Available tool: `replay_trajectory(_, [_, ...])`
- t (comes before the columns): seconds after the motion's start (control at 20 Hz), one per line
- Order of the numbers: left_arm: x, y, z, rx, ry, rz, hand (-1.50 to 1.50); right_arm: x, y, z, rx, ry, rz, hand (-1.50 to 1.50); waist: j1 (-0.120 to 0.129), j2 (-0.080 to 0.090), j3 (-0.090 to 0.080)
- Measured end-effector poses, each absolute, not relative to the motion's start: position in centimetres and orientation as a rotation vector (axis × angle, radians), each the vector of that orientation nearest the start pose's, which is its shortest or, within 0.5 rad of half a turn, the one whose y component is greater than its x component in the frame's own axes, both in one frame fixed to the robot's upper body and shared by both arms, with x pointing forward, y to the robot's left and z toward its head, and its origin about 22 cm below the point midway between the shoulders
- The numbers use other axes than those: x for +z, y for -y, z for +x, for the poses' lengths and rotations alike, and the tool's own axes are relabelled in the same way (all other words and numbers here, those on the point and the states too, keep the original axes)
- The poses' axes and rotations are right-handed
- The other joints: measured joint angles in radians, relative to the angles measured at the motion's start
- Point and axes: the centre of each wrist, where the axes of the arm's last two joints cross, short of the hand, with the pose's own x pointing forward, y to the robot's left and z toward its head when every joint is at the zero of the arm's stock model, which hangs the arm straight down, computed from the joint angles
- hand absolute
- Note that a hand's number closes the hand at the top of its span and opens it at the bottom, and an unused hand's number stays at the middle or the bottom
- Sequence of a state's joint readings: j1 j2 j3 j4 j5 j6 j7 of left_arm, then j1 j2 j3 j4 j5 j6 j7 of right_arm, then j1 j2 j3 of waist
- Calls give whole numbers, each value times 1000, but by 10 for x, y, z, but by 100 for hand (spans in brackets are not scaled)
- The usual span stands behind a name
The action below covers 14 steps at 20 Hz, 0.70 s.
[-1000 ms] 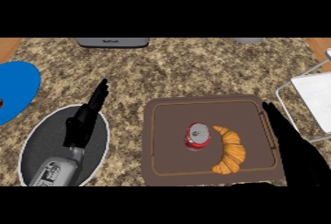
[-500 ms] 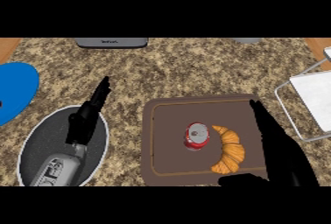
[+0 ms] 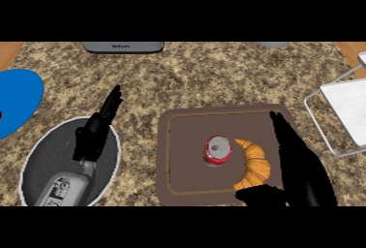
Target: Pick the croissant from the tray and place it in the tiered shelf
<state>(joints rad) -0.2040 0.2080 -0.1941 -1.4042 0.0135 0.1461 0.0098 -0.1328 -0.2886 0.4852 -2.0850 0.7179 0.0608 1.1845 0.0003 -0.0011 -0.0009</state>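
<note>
So, head view only. Right hand (image 3: 297, 162) comes in from the lower right edge, fingers straight and stretched up along the right side of the tray (image 3: 187, 190), thumb (image 3: 259, 194) spread out low toward the left; fingers apart from thumb, nothing held. Croissant (image 3: 253, 164) sits just left of those fingers, thumb just below its lower end; contact can't be told. Left hand (image 3: 99, 131) shows at the left with its grey forearm (image 3: 67, 188), fingers straight and pointing up and slightly right, holding nothing, sitting over the grey oval plate (image 3: 43, 160).

Edges and room: speckled counter (image 3: 207, 77) is bare in a wide band above the tray. Wooden edge strips show at the top left and top right corners. Dark grey object (image 3: 123, 46) is cut off by the top edge, another small grey thing (image 3: 271, 44) beside it to the right. Blue plate (image 3: 16, 101) is cut by the left edge, near the oval plate, above it. Tiered shelf (image 3: 350, 109), white with a wire frame, sits at the right edge, near the tray's top right corner, partly out of view.

Containers: brown tray holds the croissant, curved, right of center, and a red can (image 3: 218, 150) standing just left of it, touching or nearly. Shelf surface that shows has nothing on it. Oval plate carries nothing but is overlapped by the left arm.
</note>
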Motion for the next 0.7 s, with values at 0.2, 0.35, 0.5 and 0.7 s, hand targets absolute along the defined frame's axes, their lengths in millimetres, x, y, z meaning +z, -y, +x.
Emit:
replay_trajectory(0.2, [11, -219, 281, -250, 1573, 105, 0, 123, 154, 204, 607, 1049, -808, -150, 1, 0, 0])
replay_trajectory(0.35, [10, -220, 279, -250, 1575, 105, 0, 118, 153, 207, 613, 1026, -818, -150, 1, 0, 0])
replay_trajectory(0.5, [10, -217, 282, -251, 1574, 115, 0, 113, 156, 213, 611, 1005, -825, -150, 0, 1, 0])
replay_trajectory(0.7, [12, -217, 282, -251, 1572, 109, 0, 103, 153, 207, 621, 977, -835, -150, -1, 0, 0])
